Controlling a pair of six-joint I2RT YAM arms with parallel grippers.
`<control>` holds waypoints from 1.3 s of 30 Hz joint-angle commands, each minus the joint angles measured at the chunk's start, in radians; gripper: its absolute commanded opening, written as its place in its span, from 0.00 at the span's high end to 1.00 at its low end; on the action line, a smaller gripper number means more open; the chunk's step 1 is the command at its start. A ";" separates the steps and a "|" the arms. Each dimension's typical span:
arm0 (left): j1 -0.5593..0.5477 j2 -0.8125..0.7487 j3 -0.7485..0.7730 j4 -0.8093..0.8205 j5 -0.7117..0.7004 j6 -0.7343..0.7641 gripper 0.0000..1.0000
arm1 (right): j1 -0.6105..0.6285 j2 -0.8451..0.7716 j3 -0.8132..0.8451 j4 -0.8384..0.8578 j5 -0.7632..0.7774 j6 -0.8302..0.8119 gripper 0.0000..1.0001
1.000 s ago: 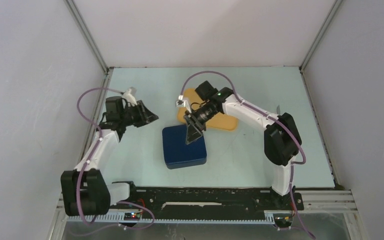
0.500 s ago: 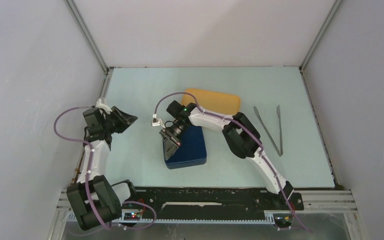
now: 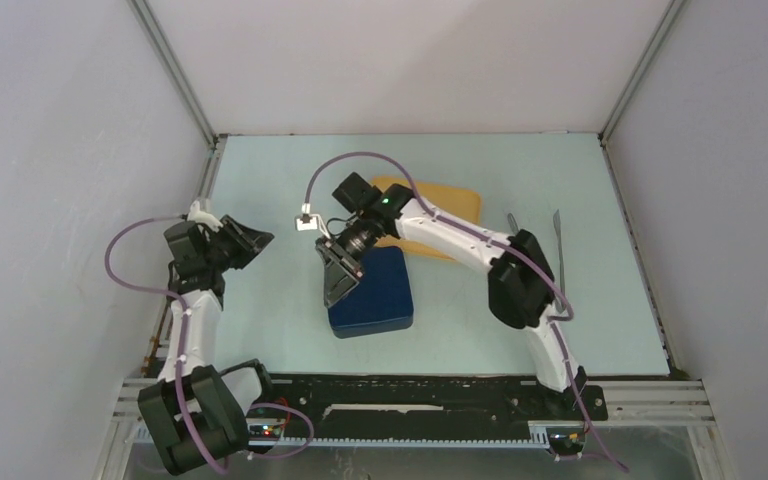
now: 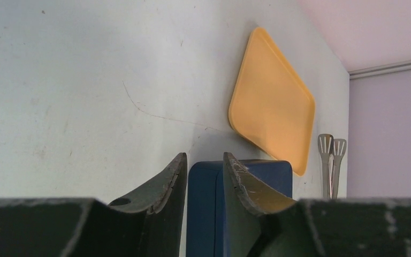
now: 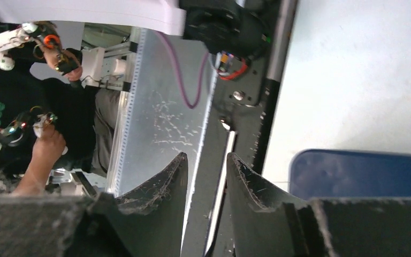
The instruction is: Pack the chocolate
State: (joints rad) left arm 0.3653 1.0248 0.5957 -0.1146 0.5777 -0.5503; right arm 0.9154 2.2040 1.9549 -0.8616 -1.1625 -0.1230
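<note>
In the last second I had swung the right gripper (image 3: pixel 338 283) off the yellow tray (image 3: pixel 452 204) to the left edge of the closed blue box (image 3: pixel 385 296), its jaws narrowly apart and empty. The left gripper (image 3: pixel 251 240), equally narrow and empty, had drawn back leftward. No chocolate showed anywhere. I judged it already packed inside, and could not tell its heading or long axis.

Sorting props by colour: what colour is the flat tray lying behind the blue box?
Plain orange-yellow; the tray shows best in the left wrist view.
</note>
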 commanded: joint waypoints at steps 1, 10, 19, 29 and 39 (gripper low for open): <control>0.014 -0.037 -0.016 0.043 -0.010 -0.002 0.64 | 0.019 -0.102 0.027 -0.008 -0.098 -0.042 0.64; 0.022 -0.055 -0.017 0.028 -0.015 -0.001 0.64 | 0.027 0.313 0.019 -0.011 -0.038 -0.023 0.71; 0.024 -0.082 -0.048 0.063 -0.012 -0.016 0.64 | -0.014 0.129 0.023 -0.028 -0.132 -0.041 0.67; -0.112 -0.017 -0.080 0.315 0.249 -0.078 0.69 | -0.212 -0.171 -0.096 0.016 -0.183 -0.056 0.59; -0.332 0.296 -0.057 0.300 0.346 -0.109 1.00 | -0.445 0.053 -0.227 0.267 -0.246 0.176 0.62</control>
State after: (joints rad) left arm 0.0708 1.1992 0.5194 0.2005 0.8722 -0.6556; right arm 0.4931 2.1319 1.7462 -0.6682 -1.3846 -0.0311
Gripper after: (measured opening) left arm 0.020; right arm 0.391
